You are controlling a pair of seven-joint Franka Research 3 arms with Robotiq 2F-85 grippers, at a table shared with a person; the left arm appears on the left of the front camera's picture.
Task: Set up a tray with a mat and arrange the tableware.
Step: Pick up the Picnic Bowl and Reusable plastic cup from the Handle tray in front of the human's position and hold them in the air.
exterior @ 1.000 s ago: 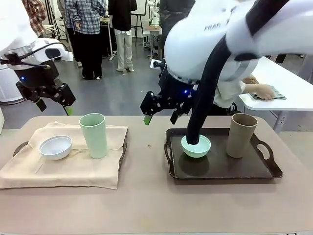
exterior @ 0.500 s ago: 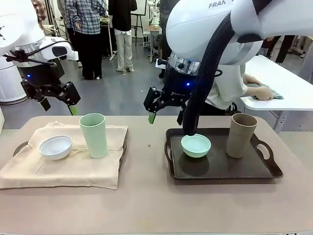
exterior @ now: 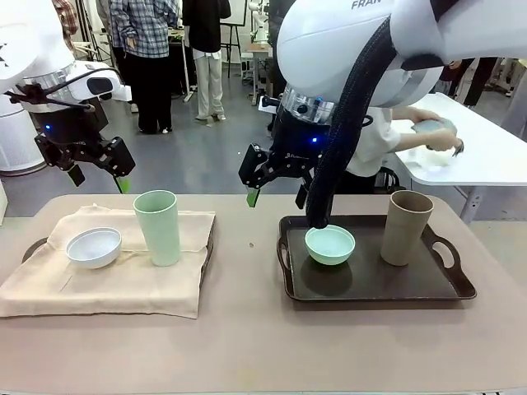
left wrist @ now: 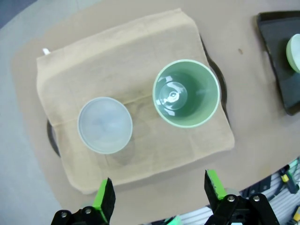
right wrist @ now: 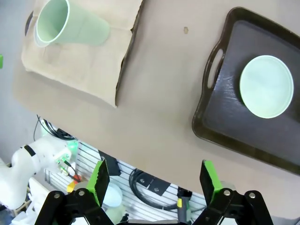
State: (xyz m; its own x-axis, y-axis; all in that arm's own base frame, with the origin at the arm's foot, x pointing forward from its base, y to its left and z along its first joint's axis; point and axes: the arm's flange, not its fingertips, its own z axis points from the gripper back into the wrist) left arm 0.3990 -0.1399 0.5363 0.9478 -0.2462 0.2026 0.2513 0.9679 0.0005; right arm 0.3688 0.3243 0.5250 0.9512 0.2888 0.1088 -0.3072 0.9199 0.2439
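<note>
Hovering high, left hand [exterior: 97,179] and right hand [exterior: 277,196] gape empty.

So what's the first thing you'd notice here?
A huge white arm looms at the top, its right claw open near the dark tray's left end. The left claw hangs open over the beige mat, where a white bowl and green cup stand; a mint bowl and brown cup stand on the tray.

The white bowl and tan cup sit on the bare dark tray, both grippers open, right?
No: the front view shows the mint green bowl, not a white one, beside the tan cup on the dark tray. The left gripper and right gripper are open.
</note>
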